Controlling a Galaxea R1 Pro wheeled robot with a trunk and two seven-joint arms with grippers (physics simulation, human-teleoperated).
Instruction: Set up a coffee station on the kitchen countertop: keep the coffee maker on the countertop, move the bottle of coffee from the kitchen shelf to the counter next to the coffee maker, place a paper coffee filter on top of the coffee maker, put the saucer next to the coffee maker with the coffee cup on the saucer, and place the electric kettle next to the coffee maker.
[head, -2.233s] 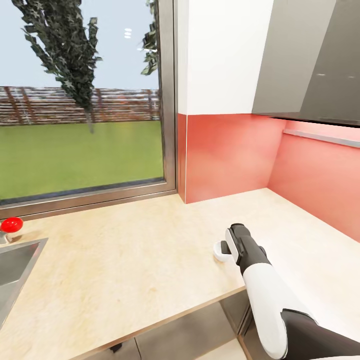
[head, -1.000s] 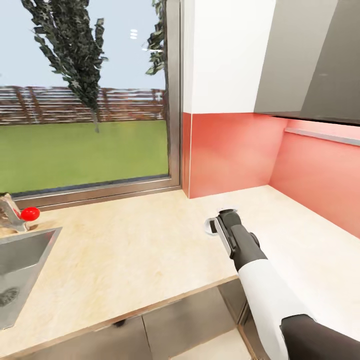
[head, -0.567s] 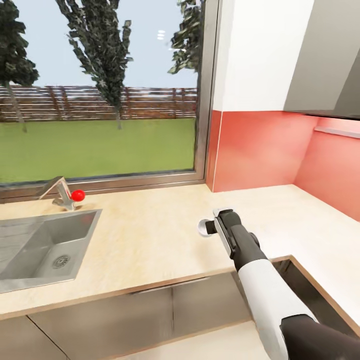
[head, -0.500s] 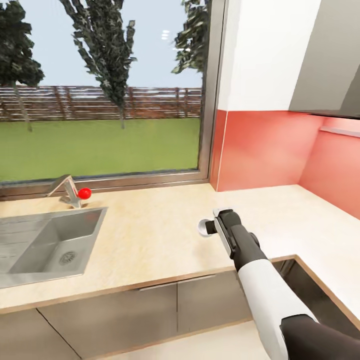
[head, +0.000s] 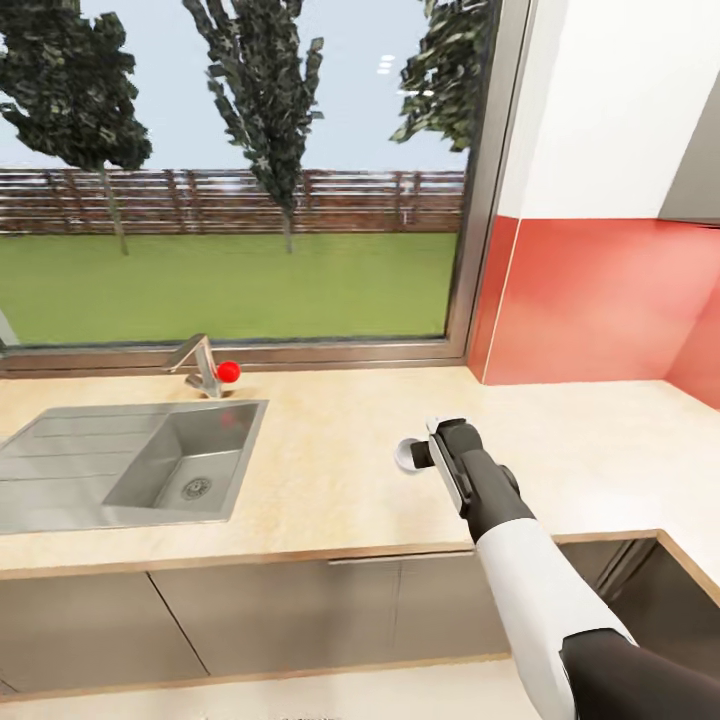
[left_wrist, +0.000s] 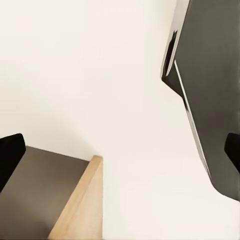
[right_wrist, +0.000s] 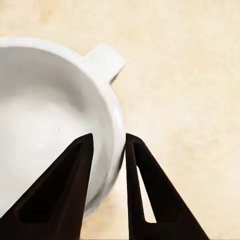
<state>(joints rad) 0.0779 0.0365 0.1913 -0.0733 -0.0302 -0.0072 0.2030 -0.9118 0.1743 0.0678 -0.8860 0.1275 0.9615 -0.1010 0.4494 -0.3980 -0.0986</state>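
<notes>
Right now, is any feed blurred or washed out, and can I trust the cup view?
Head view: sharp, evenly lit, no glare. Right wrist view: crisp, right tool pinching the cup rim; its white interior shows little shading. Left wrist view: mostly bright pale surface, low detail.

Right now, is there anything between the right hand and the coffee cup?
No. The right hand is already shut on the coffee cup: the right wrist view shows one finger inside the rim and one outside, pinching the wall. The cup is carried over the kitchen countertop. The saucer is not in view.
</notes>
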